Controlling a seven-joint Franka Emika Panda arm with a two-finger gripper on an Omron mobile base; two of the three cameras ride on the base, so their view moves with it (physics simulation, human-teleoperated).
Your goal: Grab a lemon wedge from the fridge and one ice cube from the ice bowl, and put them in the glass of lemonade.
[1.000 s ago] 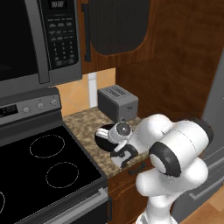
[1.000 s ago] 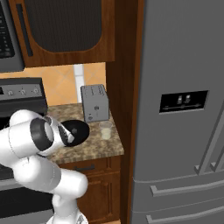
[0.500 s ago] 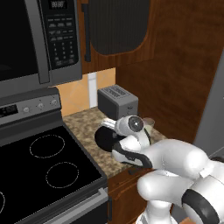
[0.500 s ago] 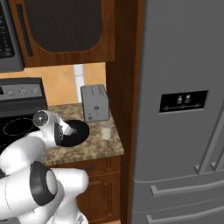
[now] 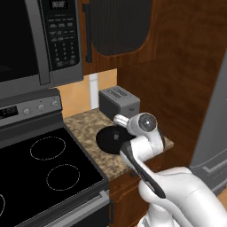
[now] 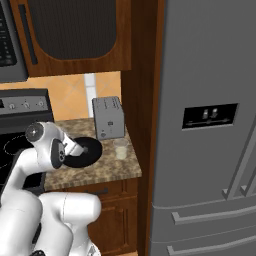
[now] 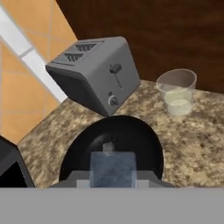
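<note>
In the hand view my gripper is shut on a pale translucent ice cube, held just above the ice bowl, a shallow black dish. Another small cube lies in the dish. The glass of lemonade stands on the granite counter beyond the dish, to the right of the toaster. From the right base view the hand reaches over the dish, with the glass just right of it and the grey fridge closed. The lemon wedge is out of view.
The black stove top lies left of the counter, under the microwave. A brown cabinet side wall closes the counter on the right. The toaster stands at the back against the tiled wall.
The arm has folded down low, and the wrist has swung to the right and slightly up over the black dish. The jaws have stayed as they were.
</note>
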